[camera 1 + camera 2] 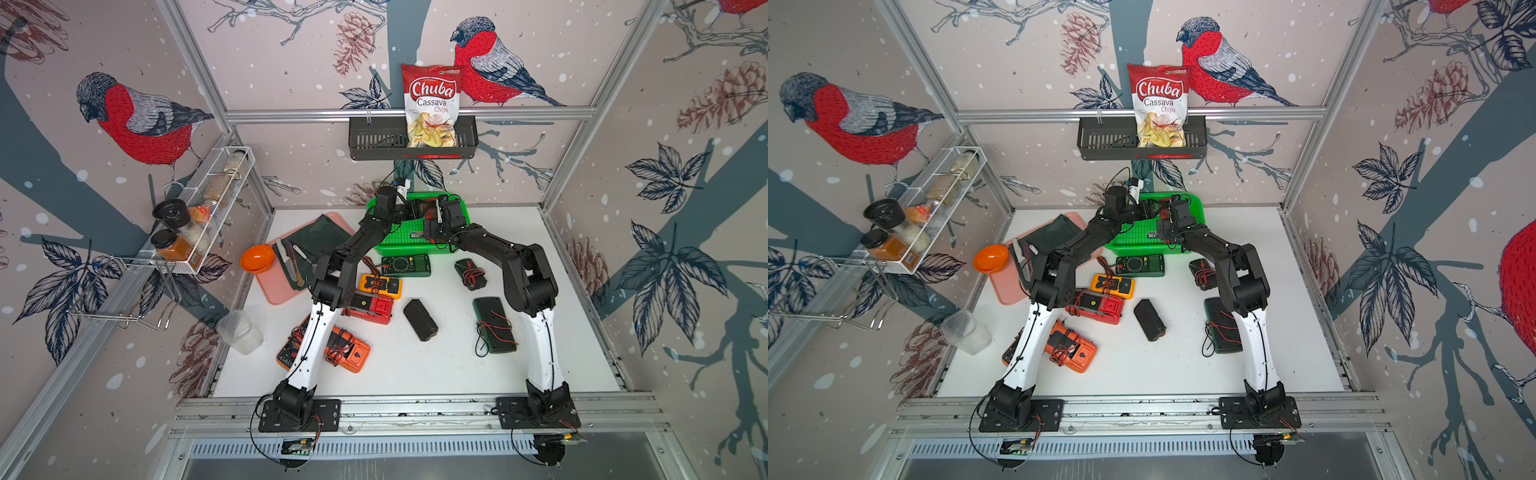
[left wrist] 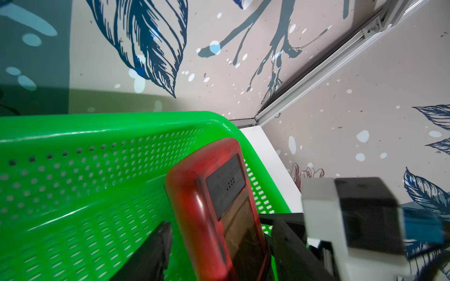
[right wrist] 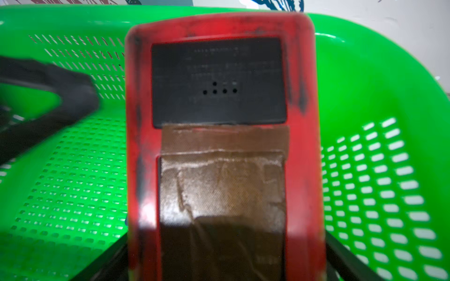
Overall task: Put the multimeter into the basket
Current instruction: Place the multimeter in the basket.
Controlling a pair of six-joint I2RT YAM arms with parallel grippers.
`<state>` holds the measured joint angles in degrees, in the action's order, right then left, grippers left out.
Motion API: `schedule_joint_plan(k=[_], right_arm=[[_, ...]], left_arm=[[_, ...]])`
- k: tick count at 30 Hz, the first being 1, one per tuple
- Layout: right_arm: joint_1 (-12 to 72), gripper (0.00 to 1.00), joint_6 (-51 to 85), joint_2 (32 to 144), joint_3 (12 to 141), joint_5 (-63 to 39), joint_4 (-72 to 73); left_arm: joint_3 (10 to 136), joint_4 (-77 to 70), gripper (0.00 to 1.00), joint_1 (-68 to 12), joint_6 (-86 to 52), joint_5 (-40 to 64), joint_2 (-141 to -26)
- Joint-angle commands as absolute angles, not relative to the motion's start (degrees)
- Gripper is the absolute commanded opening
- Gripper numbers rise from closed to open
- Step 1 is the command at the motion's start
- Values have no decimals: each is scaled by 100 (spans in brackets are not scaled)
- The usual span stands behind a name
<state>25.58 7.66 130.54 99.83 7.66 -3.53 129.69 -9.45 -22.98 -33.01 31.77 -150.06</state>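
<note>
- Two arms rise from the near rail (image 1: 415, 407), the left arm (image 1: 318, 328) and the right arm (image 1: 540, 349), and lean in to meet over the basket (image 1: 399, 243).
- Nearest on the worktop (image 1: 415, 374) lie two orange meters (image 1: 353, 353), side by side and partly under the left arm. One clear tub (image 1: 240, 332) stands at the left edge.
- Behind them are one red meter (image 1: 370, 309), one black case (image 1: 420, 320) and one green meter (image 1: 494, 328), face down with loose leads.
- Further on are one yellow meter (image 1: 380, 286), a second black case (image 1: 469, 274) wound in red leads, and a second green meter (image 1: 405, 266), face up just beside the basket's near wall.
- To the left, one orange bowl (image 1: 257, 258) sits just beside one pink tray (image 1: 276, 293) carrying a dark cloth (image 1: 322, 235).
- On the left wall, one wire rack (image 1: 232, 195) holds four jars (image 1: 172, 214).
- One multimeter (image 3: 219, 85), red with a taped back, is held up inside the one basket.
- The left gripper (image 2: 219, 248) is partly closed, its fingers (image 2: 151, 253) clear of the multimeter.
- The right gripper (image 3: 226, 255) grips it, jaws at full spread across its long edges.
- Farthest, one dark shelf (image 1: 374, 141) carries one chips bag (image 1: 432, 99).
</note>
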Motion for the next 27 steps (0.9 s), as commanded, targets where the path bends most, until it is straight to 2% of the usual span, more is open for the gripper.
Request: schedule_joint_plan(k=[1,3,10,15,17,27], right_arm=[[2600,100,826,12937,10029,728,-70],[2616,100,833,12918,10020,676,-88],[2676,100,839,12845,10011,644,-130],[2670,100,910,12773,10027,612,-191],[2661,100,945,12727,10047,579,-252],[2540,100,1238,12538,10091,80,-366]], left_arm=[[13217,-817,68,-2294,-3468,3285,-15223],[13277,-945,67,-2294,-3577,3296,-15337],[13646,-1401,48,-2338,-4076,3458,-15770],[14023,-1517,25,-2390,-4333,3447,-16113],[14026,-1571,18,-2390,-4378,3378,-16162],[14029,-1444,18,-2426,-4335,3326,-16320]])
